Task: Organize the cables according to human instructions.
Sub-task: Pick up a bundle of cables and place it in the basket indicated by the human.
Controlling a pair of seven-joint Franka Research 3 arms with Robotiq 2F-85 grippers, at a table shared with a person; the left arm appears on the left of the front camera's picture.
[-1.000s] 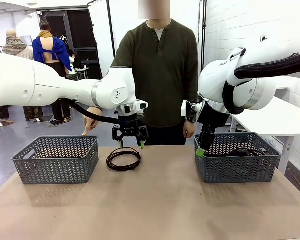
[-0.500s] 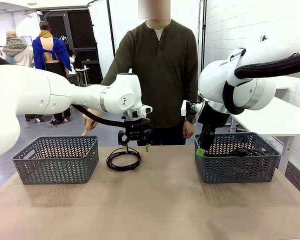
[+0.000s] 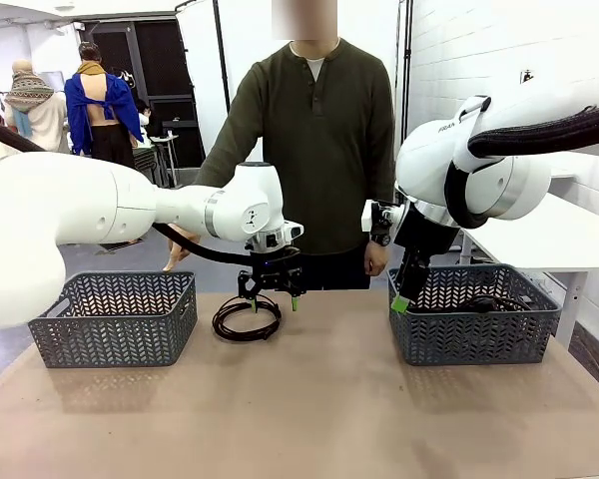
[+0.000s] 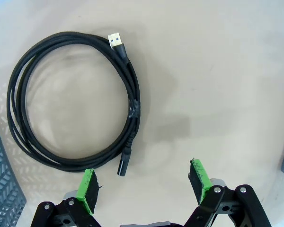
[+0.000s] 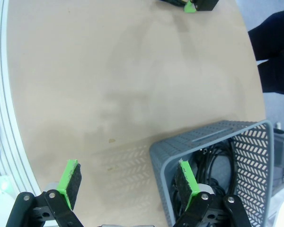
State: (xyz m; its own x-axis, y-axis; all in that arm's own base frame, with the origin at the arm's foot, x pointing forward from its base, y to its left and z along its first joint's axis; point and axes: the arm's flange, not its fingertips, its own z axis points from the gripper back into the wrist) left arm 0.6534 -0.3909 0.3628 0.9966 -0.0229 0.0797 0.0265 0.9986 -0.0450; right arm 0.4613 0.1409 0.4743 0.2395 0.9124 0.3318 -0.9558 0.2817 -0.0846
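Note:
A coiled black cable (image 3: 246,319) lies on the table between the two baskets; in the left wrist view the same cable (image 4: 71,99) shows a USB plug at the top and a taped bundle. My left gripper (image 3: 274,302) hangs open just above the coil's right edge, its green pads (image 4: 88,189) straddling bare table beside the cable's lower plug. My right gripper (image 3: 400,303) stands open at the left rim of the right basket (image 3: 474,339), which holds more black cables (image 5: 217,161). The human (image 3: 314,150) stands at the far side with one arm held out, pointing at the left basket.
An empty grey basket (image 3: 115,319) stands at the table's left. The near half of the brown tabletop (image 3: 309,409) is bare. A white table stands off to the right behind the right basket.
My left gripper has moved right and down toward the coiled cable, staying open. The right arm and the person have not moved.

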